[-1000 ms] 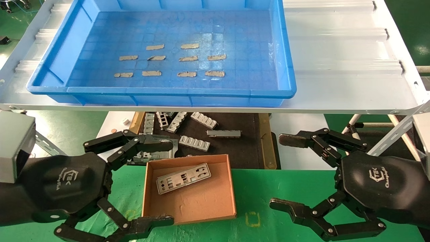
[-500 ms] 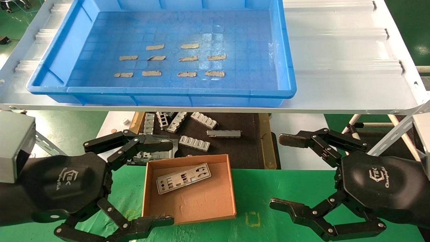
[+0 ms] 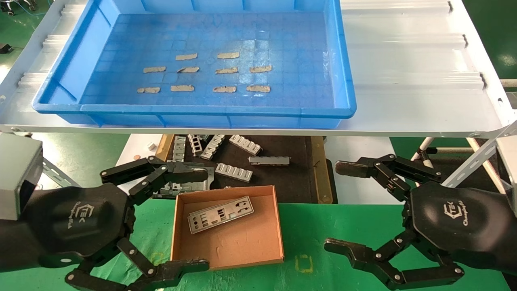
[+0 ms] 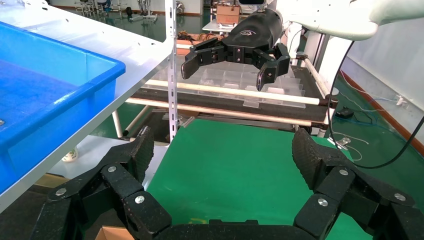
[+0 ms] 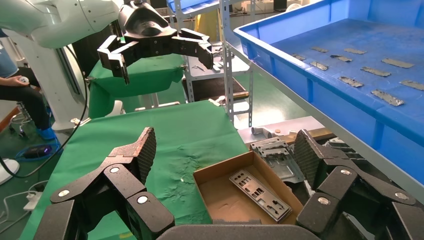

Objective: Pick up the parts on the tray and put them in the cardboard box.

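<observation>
The blue tray point(image 3: 60, 72) stands on the white shelf; its floor holds only tan tape strips point(image 3: 226, 70), no silver plates. One silver plate point(image 3: 220, 214) with cutouts lies flat in the small cardboard box point(image 3: 242, 246) on the green cloth; both also show in the right wrist view, plate point(image 5: 260, 194) and box point(image 5: 220, 175). My left gripper point(image 3: 194, 220) is open and empty, just left of the box. My right gripper point(image 3: 341, 207) is open and empty, to the right of the box. Each wrist view shows the other arm's gripper farther off.
Under the shelf, a dark brown-edged mat point(image 3: 295, 182) holds several grey ribbed bracket pieces point(image 3: 233, 171). A larger silver frame piece point(image 3: 204, 184) lies behind the box by my left fingers. The white shelf's front edge point(image 3: 363, 131) runs beyond both grippers.
</observation>
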`<state>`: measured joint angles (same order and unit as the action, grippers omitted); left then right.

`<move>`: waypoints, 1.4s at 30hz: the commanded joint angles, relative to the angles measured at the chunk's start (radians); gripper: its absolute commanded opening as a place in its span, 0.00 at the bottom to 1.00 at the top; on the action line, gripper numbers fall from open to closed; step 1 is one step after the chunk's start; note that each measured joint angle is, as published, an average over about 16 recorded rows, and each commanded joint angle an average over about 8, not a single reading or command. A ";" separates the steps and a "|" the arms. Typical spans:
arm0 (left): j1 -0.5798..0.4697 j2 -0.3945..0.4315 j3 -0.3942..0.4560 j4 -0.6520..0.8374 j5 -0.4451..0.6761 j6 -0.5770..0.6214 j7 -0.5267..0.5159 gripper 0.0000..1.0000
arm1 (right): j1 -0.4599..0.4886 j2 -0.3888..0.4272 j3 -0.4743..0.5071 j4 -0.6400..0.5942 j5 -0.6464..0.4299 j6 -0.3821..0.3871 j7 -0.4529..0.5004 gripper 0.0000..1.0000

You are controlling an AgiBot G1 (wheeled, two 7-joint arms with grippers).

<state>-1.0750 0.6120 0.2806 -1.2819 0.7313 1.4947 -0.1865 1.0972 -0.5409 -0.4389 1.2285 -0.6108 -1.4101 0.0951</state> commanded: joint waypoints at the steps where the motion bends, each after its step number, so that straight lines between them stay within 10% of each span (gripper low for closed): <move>1: 0.000 0.000 0.000 0.000 0.000 0.000 0.000 1.00 | 0.000 0.000 0.000 0.000 0.000 0.000 0.000 1.00; 42: 0.000 0.000 0.000 0.000 0.000 0.000 0.000 1.00 | 0.000 0.000 0.000 0.000 0.000 0.000 0.000 1.00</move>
<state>-1.0750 0.6120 0.2806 -1.2819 0.7313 1.4947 -0.1865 1.0972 -0.5409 -0.4389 1.2285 -0.6108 -1.4102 0.0951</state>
